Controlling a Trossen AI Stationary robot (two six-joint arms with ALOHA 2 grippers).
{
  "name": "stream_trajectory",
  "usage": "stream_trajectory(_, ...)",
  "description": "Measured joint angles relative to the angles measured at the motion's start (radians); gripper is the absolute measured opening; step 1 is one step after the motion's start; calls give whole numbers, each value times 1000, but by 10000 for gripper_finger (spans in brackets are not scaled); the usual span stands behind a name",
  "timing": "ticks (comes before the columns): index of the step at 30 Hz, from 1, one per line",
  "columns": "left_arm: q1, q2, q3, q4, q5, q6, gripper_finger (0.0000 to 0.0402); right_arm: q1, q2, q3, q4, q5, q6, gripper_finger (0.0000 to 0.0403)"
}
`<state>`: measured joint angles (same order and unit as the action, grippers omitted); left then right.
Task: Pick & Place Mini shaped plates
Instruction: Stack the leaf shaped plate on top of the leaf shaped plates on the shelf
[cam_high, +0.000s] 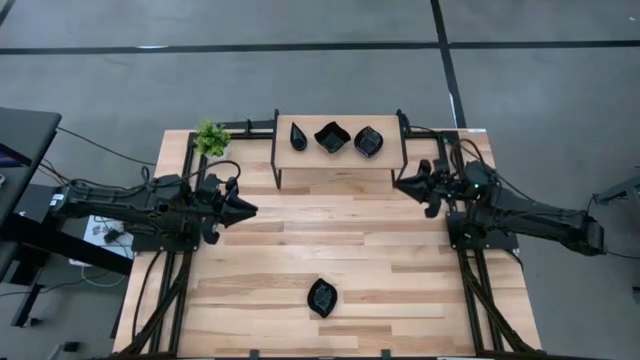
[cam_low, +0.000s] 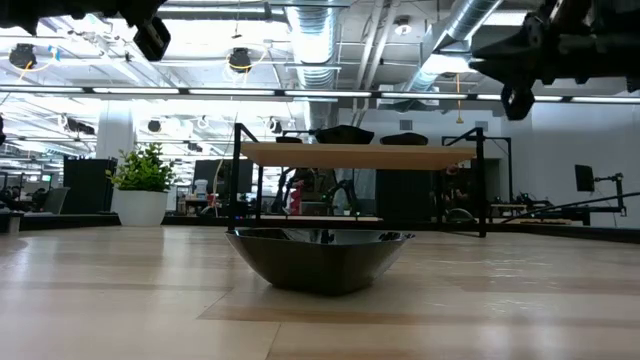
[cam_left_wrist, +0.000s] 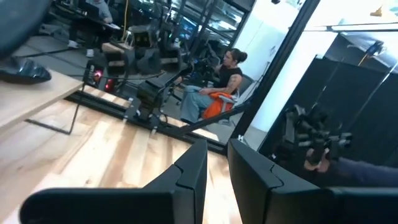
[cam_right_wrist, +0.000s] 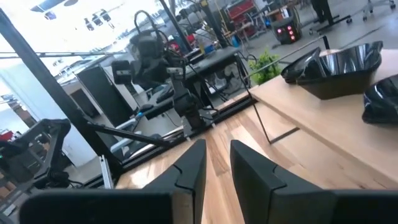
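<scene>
— How far along?
— Three plates sit on the shelf; one plate waits on the surface.
— And the pincers?
— Left pincer and right pincer hover slightly parted, empty.

Four mini shaped plates showing — three sitting on one raised shelf, one lying on the table — one small green plant standing, two arms hovering, one seated person appearing beyond.
</scene>
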<state>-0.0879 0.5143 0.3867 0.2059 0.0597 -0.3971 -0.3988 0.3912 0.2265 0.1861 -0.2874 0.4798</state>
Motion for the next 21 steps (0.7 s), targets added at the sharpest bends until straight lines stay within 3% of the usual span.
stream_trajectory(8, -43, 164, 158, -28, 0, 22, 66, 0, 0, -74, 105, -31, -9, 68)
stream_trajectory(17, -75, 542, 460, -392, 0, -67, 66, 0, -1, -74, 138, -89, -86, 68)
stream_trajectory(21, -100, 682, 538, -429, 0, -179, 66, 0, -1, -74, 141, -118, -90, 68)
